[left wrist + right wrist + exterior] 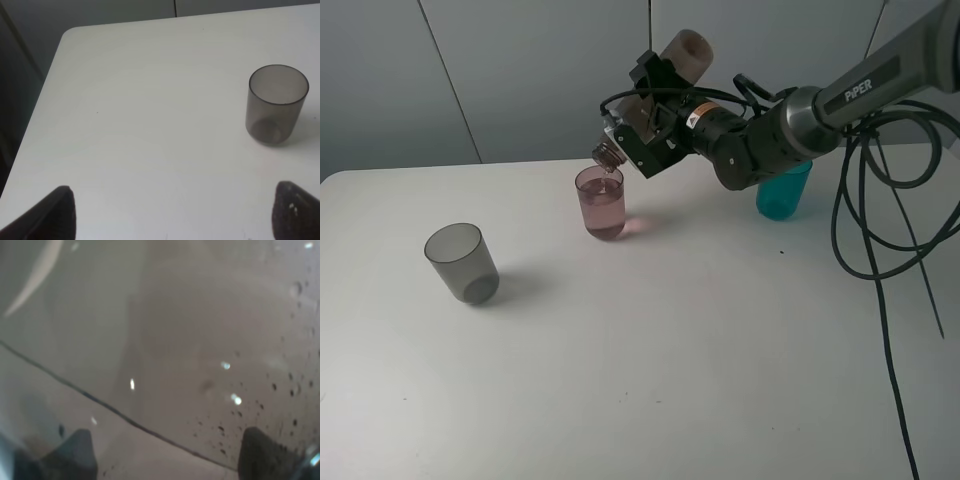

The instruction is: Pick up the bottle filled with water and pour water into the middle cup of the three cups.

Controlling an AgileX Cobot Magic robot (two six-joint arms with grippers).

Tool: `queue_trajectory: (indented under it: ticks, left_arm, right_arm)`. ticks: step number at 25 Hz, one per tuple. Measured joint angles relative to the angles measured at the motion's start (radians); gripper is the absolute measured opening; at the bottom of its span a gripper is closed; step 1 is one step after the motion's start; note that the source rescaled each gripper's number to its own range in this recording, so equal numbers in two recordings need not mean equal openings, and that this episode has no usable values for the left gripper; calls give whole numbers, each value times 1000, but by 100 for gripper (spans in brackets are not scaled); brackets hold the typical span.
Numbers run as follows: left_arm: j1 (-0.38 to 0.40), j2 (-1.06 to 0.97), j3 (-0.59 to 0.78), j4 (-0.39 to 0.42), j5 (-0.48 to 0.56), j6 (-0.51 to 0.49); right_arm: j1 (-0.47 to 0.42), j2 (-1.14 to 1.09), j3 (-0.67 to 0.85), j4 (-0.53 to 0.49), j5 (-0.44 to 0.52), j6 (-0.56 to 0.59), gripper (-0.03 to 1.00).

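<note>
Smoky-brown plastic is filling the right wrist view as the bottle (684, 50) (175, 340) is lying tilted in the right jaws, which are clamping its body. Its base is pointing up and back, and its threaded neck is dipping just above the rim of the middle cup (600, 203). Pink and translucent, that cup is standing upright on the white table (670, 350) (150, 100), with liquid appearing to fill its lower part. On either side, the smoky grey cup (462, 262) (276, 105) is sitting well apart toward the left, and the teal cup (782, 195) is standing behind the right arm (840, 95), partly hidden by it. Droplets are speckling the bottle's wall in the close view. The left jaws are standing wide with nothing between them, hovering over the table near the grey cup, while black cables (880, 230) are looping down from the right arm
</note>
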Motion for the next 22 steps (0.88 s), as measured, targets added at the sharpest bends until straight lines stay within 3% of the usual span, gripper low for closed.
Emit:
queue_trajectory:
  ticks: [13, 15, 22]
  left_arm:
    - [0, 0, 0, 0, 0, 0]
    - [0, 0, 0, 0, 0, 0]
    - [0, 0, 0, 0, 0, 0]
  right_arm:
    - [0, -4, 0, -33, 17, 23, 2]
    - [0, -15, 0, -36, 47, 129, 2]
    - [0, -108, 0, -42, 180, 704, 2]
